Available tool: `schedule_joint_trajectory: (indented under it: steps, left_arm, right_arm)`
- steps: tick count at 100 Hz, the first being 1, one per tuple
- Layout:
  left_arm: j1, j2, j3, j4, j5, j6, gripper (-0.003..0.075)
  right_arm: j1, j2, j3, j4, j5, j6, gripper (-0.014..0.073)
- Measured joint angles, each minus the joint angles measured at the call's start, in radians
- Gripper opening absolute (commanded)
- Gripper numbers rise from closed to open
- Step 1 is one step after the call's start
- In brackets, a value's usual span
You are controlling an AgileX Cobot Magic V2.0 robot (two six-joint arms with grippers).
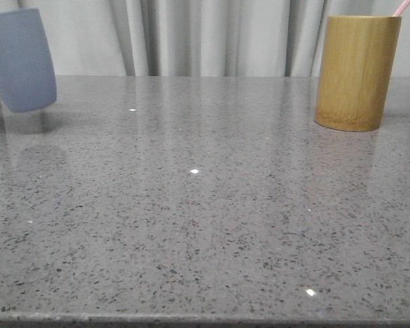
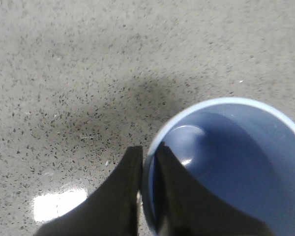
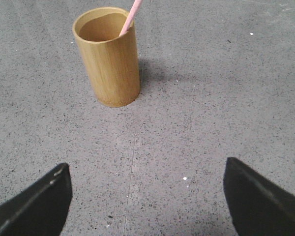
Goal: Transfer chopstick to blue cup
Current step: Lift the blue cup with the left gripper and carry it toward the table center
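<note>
The blue cup (image 1: 19,58) hangs tilted above the table at the far left, its base off the surface. In the left wrist view my left gripper (image 2: 148,153) is shut on the cup's rim (image 2: 187,117), one finger inside and one outside; the cup looks empty. A pink chopstick (image 1: 400,7) sticks out of the bamboo holder (image 1: 356,72) at the back right. In the right wrist view my right gripper (image 3: 146,169) is open and empty, well short of the holder (image 3: 109,56) and the chopstick (image 3: 131,16). Neither gripper shows in the front view.
The grey speckled table (image 1: 205,205) fills the view, with its front edge at the bottom. A pale curtain (image 1: 205,34) hangs behind it. A thin seam (image 3: 132,167) runs along the tabletop under the right gripper.
</note>
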Motion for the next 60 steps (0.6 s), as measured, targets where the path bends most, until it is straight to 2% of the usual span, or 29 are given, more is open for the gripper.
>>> schedule_joint_trajectory:
  steps: [12,38,60]
  left_arm:
    - [-0.046,0.000,-0.078,0.002,0.048,0.002,-0.0019]
    - [-0.218,0.052,-0.227,0.036,0.109,0.006,-0.0019]
    - [-0.284,0.148,-0.274,0.058,0.115,-0.007,-0.0019]
  right_arm:
    - [0.000,0.000,0.000,0.000,-0.002,0.000,0.0624]
    - [0.000,0.000,0.000,0.000,-0.016,0.000,0.0624]
    - [0.000,0.000,0.000,0.000,-0.016,0.000,0.0624]
